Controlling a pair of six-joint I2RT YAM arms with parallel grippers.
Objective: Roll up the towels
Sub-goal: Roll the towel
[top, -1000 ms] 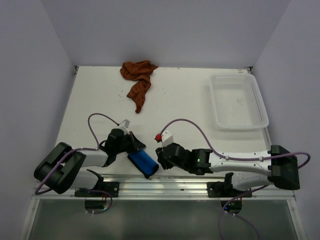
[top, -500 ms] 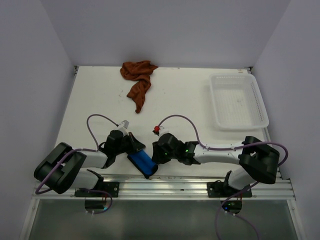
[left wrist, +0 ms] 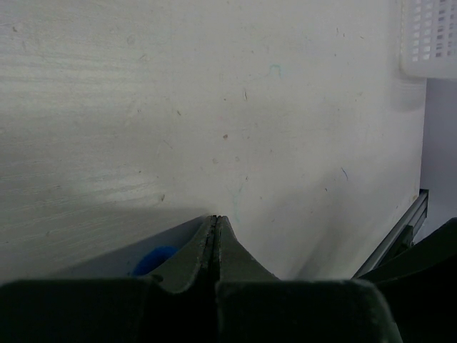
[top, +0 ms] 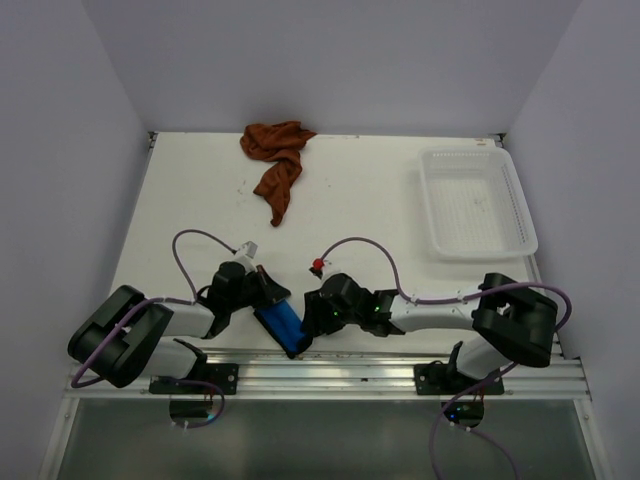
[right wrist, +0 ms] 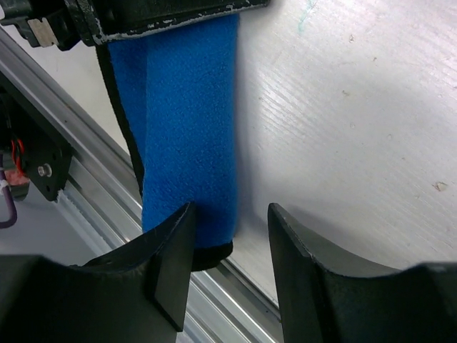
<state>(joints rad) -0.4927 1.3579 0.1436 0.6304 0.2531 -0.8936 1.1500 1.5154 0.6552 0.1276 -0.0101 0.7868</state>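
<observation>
Bright blue towel (top: 283, 325) at six o'clock; rust-brown towel (top: 277, 165) at twelve; white mesh basket (top: 474, 203) at two; white desk (top: 370, 210); black end effectors; purple cables (top: 372, 248).

I saw both arms folded low, wrists turned inward toward each other. The left gripper (left wrist: 216, 243) had its fingers pressed flat together. The right gripper (right wrist: 230, 246) had its fingers parted with a clear gap.

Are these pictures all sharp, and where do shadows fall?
Top external view: evenly lit and sharp, the rust-brown towel crisp. Left wrist view: the closed left gripper is dark and soft-edged, casting a broad shadow on the table. Right wrist view: the blue towel shows clear weave; the right gripper fingers blur slightly.
</observation>
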